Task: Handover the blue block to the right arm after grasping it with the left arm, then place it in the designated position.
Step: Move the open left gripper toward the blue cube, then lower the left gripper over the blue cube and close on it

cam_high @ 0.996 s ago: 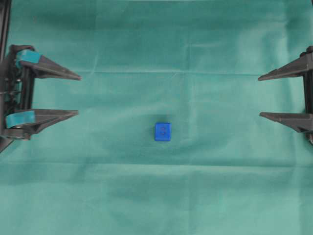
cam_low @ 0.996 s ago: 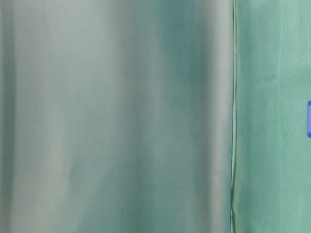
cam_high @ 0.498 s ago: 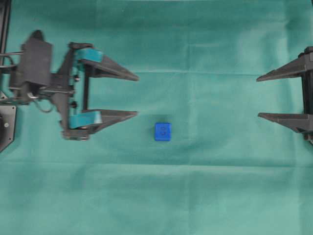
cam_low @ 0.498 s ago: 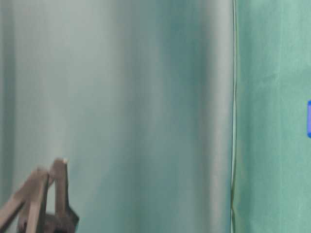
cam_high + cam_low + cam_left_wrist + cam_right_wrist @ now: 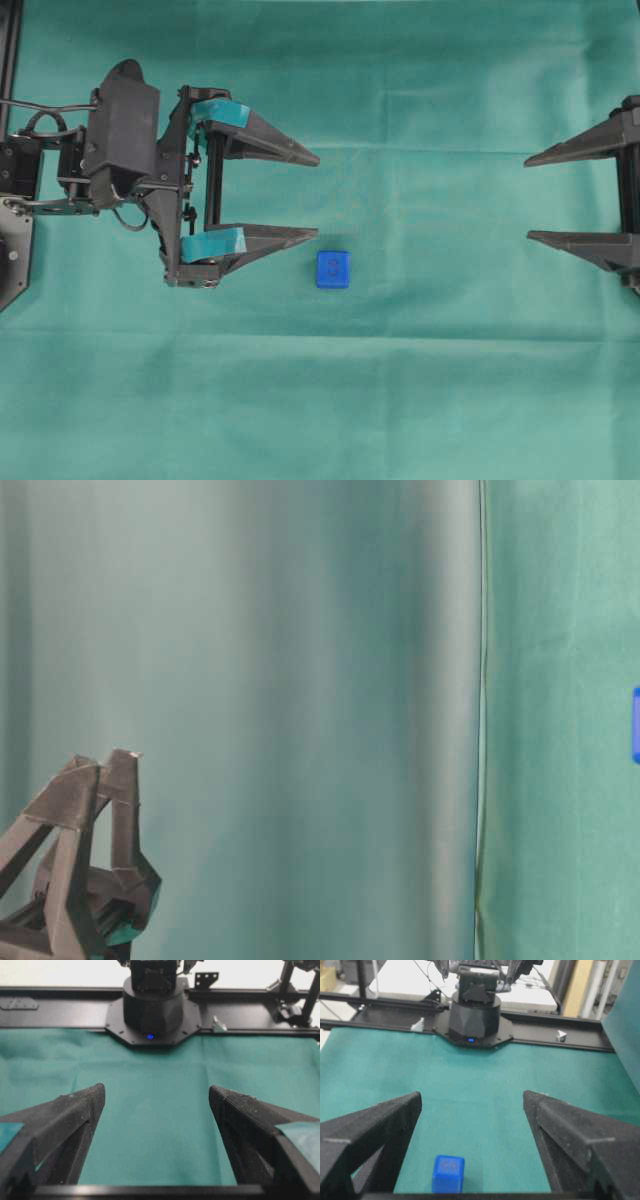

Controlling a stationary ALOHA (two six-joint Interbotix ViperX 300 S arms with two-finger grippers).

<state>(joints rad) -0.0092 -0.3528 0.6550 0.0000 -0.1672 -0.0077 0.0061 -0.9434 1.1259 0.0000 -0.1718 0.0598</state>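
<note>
blue block (image 5: pixel 333 269) sits mid-bench on green cloth (image 5: pixel 400 380), untouched. left hand (image 5: pixel 316 197) spread, its fingers high above the table. right hand (image 5: pixel 529 198) spread at right edge.

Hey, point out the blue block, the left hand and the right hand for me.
blue block (image 5: pixel 333 269), overhead view, middle of its top face.
left hand (image 5: pixel 318 198), overhead view, open gap midway between its fingertips.
right hand (image 5: pixel 529 197), overhead view, open gap midway between its fingertips.
</note>
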